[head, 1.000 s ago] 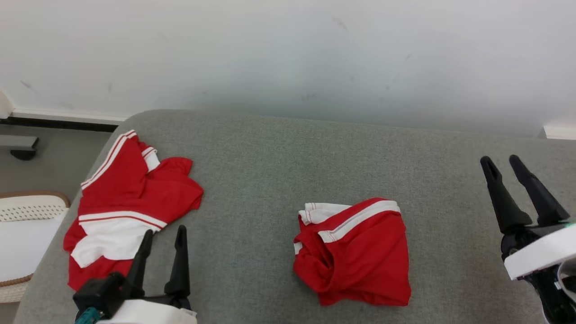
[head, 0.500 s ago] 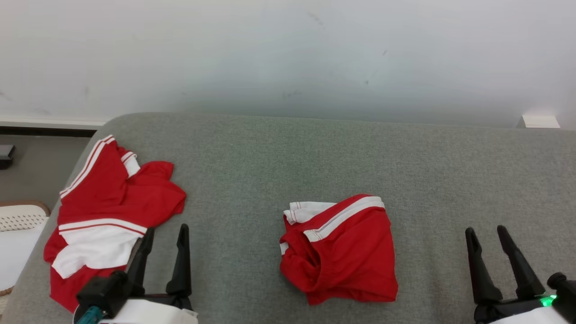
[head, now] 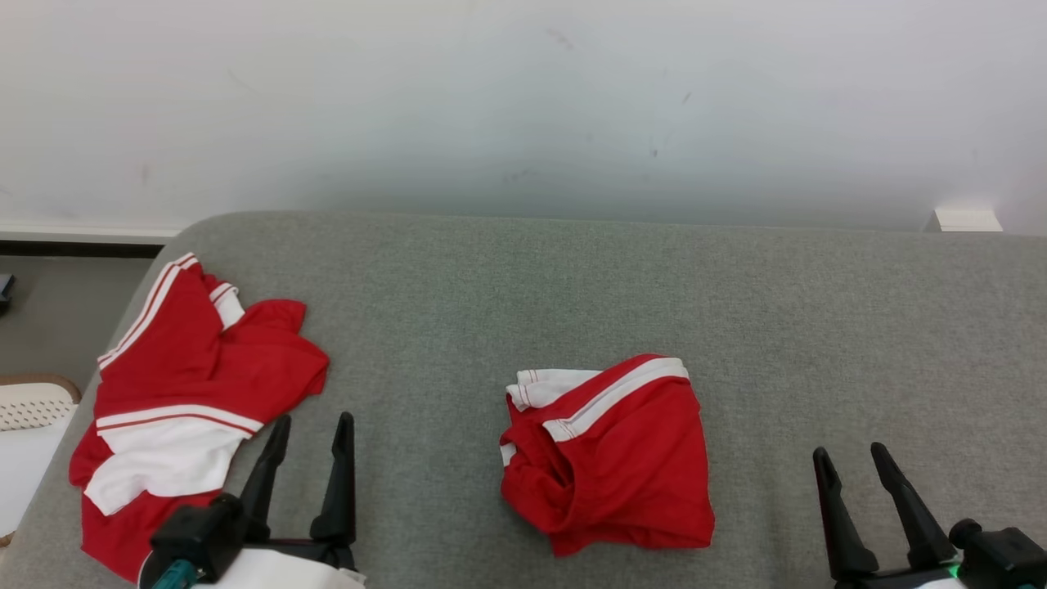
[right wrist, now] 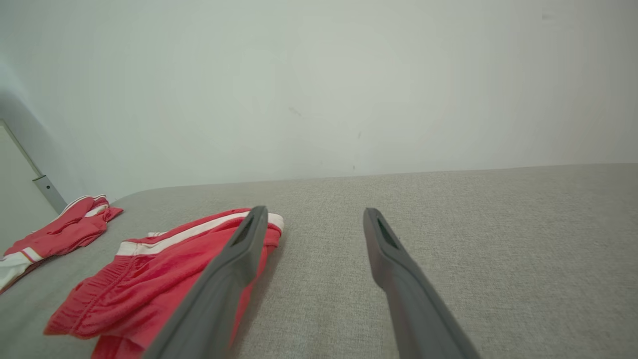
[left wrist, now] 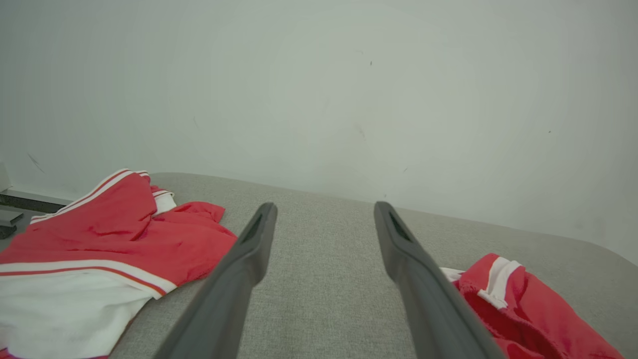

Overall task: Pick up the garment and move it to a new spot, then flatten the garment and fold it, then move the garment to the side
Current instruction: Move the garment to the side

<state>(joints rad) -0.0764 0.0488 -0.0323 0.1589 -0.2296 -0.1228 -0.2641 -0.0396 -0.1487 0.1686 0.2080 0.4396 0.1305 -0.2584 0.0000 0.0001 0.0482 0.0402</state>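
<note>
The left gripper [head: 314, 420] stands wide and empty; the crumpled red-and-white fabric garment [head: 180, 393] lies just to its left on the grey woven cushion [head: 523, 278]; the folded red cloth garment with white stripes [head: 609, 466] lies between both grippers; the right gripper [head: 850, 451], to its right, is likewise wide and empty.

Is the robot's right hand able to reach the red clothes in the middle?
Probably yes. The right gripper is open and holds nothing, and just bare grey cushion lies between it and the red clothes. Nothing seems to block the way; the arm would need to swing toward its left.
</note>
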